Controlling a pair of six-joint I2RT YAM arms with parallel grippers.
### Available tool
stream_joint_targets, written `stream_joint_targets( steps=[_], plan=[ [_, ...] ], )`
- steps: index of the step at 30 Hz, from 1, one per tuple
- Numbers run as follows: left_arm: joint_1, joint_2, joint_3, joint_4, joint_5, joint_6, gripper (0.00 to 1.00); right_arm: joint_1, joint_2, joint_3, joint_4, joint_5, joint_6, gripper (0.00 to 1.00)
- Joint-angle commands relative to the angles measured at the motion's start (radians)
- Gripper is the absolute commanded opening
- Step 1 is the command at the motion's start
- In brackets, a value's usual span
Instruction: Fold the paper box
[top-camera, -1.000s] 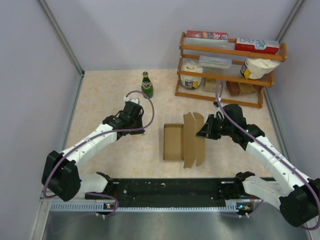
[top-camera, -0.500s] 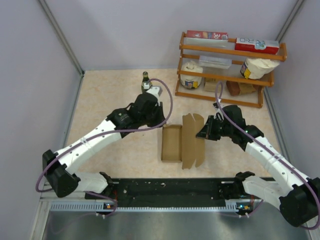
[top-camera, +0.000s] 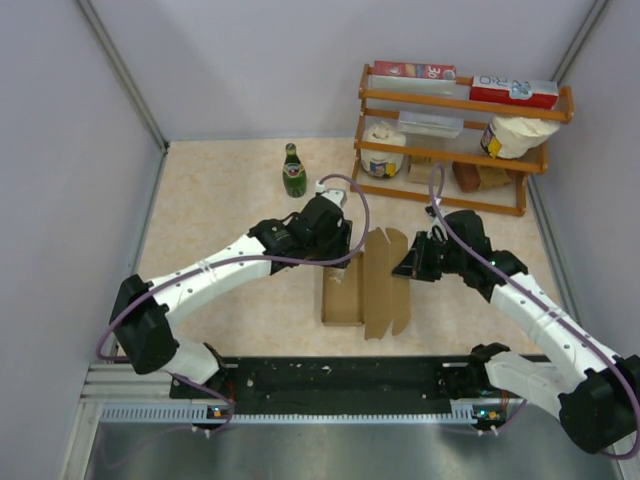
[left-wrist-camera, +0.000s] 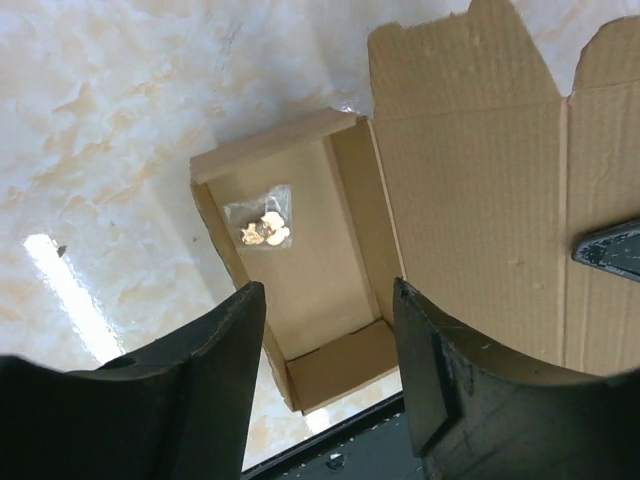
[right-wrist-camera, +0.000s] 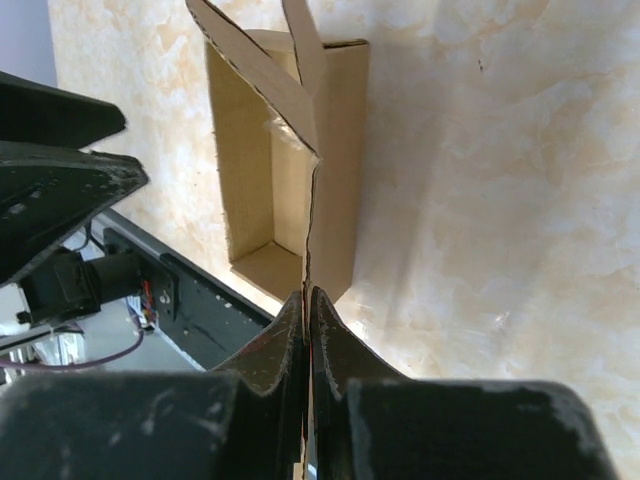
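The paper box (top-camera: 345, 295) lies mid-table. It is a shallow oblong tray of plain brown corrugated cardboard, with its scalloped lid flap spread toward 3 o'clock. A small clear bag (left-wrist-camera: 262, 226) of yellowish bits lies inside the tray toward its 12 o'clock end. From the box, a green glass bottle (top-camera: 292, 171) stands at 11 o'clock and a wooden rack (top-camera: 460, 104) of cartons and bags at 1 o'clock, both well apart from it. The left gripper (top-camera: 335, 252) hovers over the tray's 12 o'clock end, fingers (left-wrist-camera: 225, 345) wide with nothing between them. The right gripper (top-camera: 405, 268) pinches the flap's 3 o'clock edge, fingers (right-wrist-camera: 335, 355) closed on the thin sheet. The tabletop (top-camera: 220, 200) is glossy marbled beige.
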Motion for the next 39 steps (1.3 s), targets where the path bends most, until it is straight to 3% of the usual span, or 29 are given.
stream_joint_targets(
  steps=[1,9,16,23,32,37,39],
  plan=[
    [0.007,-0.093,0.006,0.01,-0.086,0.021,0.59,0.005,0.026,0.064,-0.046,0.0,-0.096,0.0],
    [0.142,-0.337,-0.129,0.114,-0.052,0.102,0.62,0.005,0.196,0.289,-0.313,-0.031,-0.341,0.0],
    [0.27,-0.469,-0.241,0.157,0.05,0.177,0.64,0.008,0.389,0.576,-0.483,0.052,-0.525,0.0],
    [0.291,-0.499,-0.273,0.166,0.089,0.213,0.65,0.134,0.603,0.803,-0.623,0.292,-0.741,0.0],
    [0.313,-0.575,-0.391,0.238,0.142,0.205,0.6,0.28,0.715,0.849,-0.618,0.48,-0.832,0.0],
    [0.314,-0.646,-0.517,0.373,0.224,0.203,0.54,0.341,0.687,0.788,-0.56,0.527,-0.846,0.0],
    [0.314,-0.676,-0.565,0.447,0.252,0.208,0.59,0.37,0.64,0.747,-0.528,0.561,-0.863,0.0]
  ],
)
